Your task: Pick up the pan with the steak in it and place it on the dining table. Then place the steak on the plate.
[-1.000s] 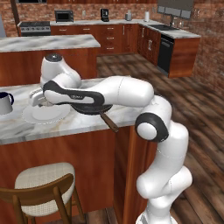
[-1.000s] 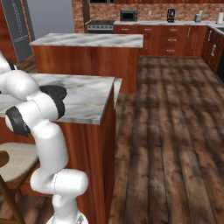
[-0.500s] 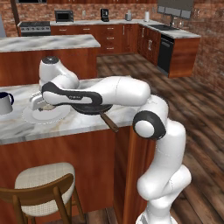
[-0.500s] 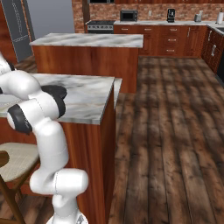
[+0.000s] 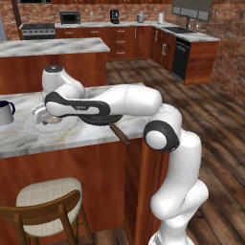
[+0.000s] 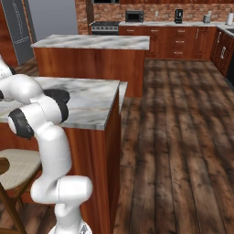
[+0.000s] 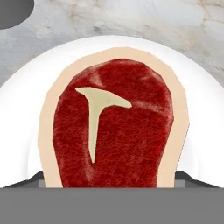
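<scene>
Reaching out over the dining table (image 5: pixel 91 136), I have my arm stretched leftward across its grey-white marble top, which sits on a reddish-brown wood base with a round-cushioned stool (image 5: pixel 48 201) tucked below the near edge. Behind it stands a second marble island (image 5: pixel 52 46), and farther back a run of wooden cabinets with a microwave (image 5: pixel 70 17) on the counter. On the table the plate (image 5: pixel 36 125) lies flat near my hand, white and round, and just beside it to the right sits the pan (image 5: pixel 103 118), mostly covered by my forearm in the left base view, its brown wooden handle (image 5: pixel 119 134) sticking out toward the table's near edge; in the right base view the pan (image 6: pixel 57 95) shows as a dark round shape behind my elbow. A white mug (image 5: pixel 5 113) with a dark top stands on the table to the left of the plate, apart from it. The steak (image 7: pixel 116 127) lies on the plate (image 7: pixel 17 122), red with a pale fat rim and a light T-shaped streak across its top, seen close in the hand view. My tool (image 5: pixel 44 115) hangs directly over the steak with its fingers on both sides of it, gripping it.
</scene>
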